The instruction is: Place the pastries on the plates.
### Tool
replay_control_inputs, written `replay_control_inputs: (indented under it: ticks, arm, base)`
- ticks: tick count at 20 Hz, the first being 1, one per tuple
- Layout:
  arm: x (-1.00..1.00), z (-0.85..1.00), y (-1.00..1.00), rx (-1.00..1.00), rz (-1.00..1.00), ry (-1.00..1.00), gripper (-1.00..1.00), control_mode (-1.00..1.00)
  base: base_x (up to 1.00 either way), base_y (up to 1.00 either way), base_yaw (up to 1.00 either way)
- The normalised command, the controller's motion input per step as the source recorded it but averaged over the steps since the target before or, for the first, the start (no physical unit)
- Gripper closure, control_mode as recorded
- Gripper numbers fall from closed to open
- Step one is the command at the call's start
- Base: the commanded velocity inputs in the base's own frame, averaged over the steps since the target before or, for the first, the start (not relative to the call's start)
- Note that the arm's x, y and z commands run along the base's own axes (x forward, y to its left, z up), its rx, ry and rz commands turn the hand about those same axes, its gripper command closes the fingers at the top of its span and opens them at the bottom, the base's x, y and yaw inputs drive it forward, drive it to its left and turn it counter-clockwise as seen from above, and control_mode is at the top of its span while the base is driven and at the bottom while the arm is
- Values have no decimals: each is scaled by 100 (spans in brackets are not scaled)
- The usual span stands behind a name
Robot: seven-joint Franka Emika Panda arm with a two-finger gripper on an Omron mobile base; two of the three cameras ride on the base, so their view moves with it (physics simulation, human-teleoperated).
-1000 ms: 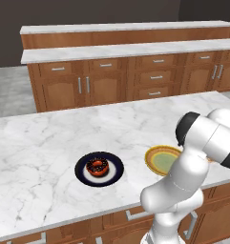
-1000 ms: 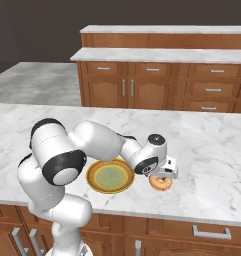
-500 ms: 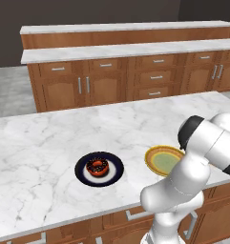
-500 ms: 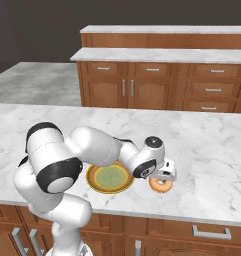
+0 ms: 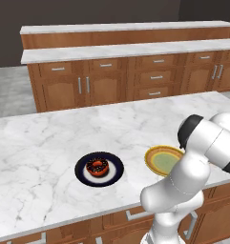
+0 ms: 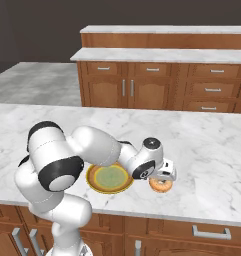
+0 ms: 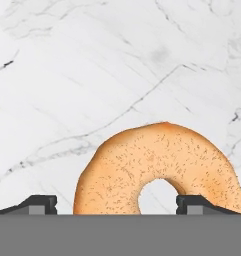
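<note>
The pale tan glazed pastry (image 6: pixel 161 185) lies flat on the marble counter, just right of the golden-yellow plate (image 6: pixel 110 179) with its green centre. My gripper (image 6: pixel 164 176) hangs right over that pastry (image 7: pixel 159 167) and is open. One fingertip (image 7: pixel 39 204) stands clear of its left side and the other shows in front of its right part. The yellow plate (image 5: pixel 164 159) is bare. The dark chocolate pastry (image 5: pixel 98 166) sits in the middle of the navy plate (image 5: pixel 112 175), further left on the counter.
The marble counter (image 5: pixel 49 143) stretches wide to the left and back, and its front edge runs close below both plates. Wooden cabinets (image 5: pixel 135 81) with a second counter stand behind, across a gap of floor.
The jaws stand wider than a second ago. The arm's elbow has sunk slightly, with the hand staying over the tan pastry. Neither pastry nor plate has moved.
</note>
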Motion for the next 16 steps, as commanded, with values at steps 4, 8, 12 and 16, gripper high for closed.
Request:
replay_control_inputs:
  ticks: [4, 8, 12, 16]
  arm:
    - [-32, -46, 3, 0, 0, 0, -100, -100]
    - [-19, -77, 11, 0, -1, 0, -100, -100]
    - [-17, -79, 13, 0, 0, 0, 100, -100]
    - [0, -10, 2, 0, 0, 0, 100, -100]
  base:
    - [0, 0, 0]
    - [0, 0, 0]
    - [0, 0, 0]
    - [0, 0, 0]
